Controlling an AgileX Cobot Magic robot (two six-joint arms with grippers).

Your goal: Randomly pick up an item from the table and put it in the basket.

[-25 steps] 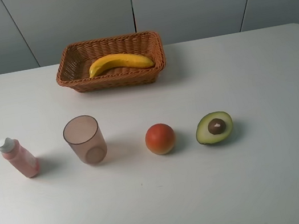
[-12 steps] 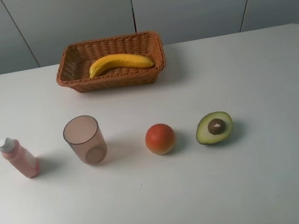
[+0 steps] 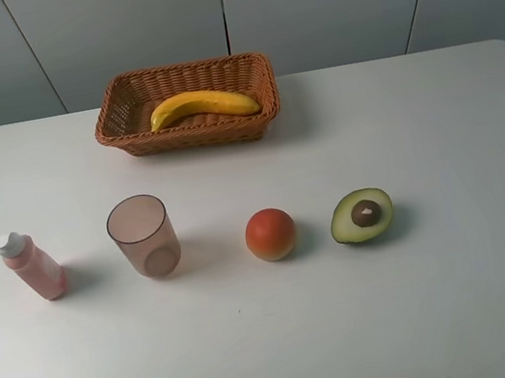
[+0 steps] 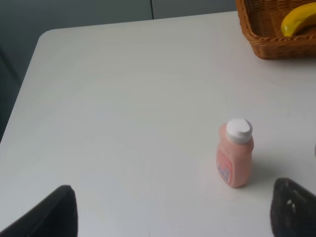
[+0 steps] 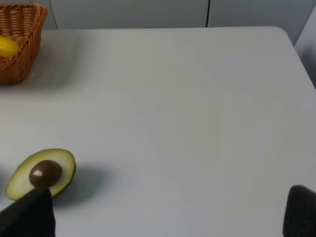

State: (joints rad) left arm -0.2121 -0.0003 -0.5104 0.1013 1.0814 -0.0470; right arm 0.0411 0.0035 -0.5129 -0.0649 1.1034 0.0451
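Banana [image 3: 204,105] placement appears finished: the yellow fruit is seen lying lengthwise inside the wicker basket [image 3: 190,135] at the far side of the table [image 3: 466,288], touched by neither arm. Nothing further seems required beyond the arms resting clear, as far as can be judged.

4 other things are left standing in a row nearer the camera, well apart from the basket: a pink bottle with a white cap [image 3: 30,266], a translucent pink cup [image 3: 143,236], a round orange-red fruit [image 3: 270,234] and a halved avocado [image 3: 362,215].

No arm is shown in the high view. The left end effector [image 4: 173,217] is shown only by the left wrist camera, as 2 dark fingertips set wide apart with nothing between them, near the bottle; a corner of the basket and one banana end are caught there too. The right end effector [image 5: 163,217] is likewise spread wide and empty, though its tips are blurred, with the avocado just beside 1 fingertip [image 5: 29,217].
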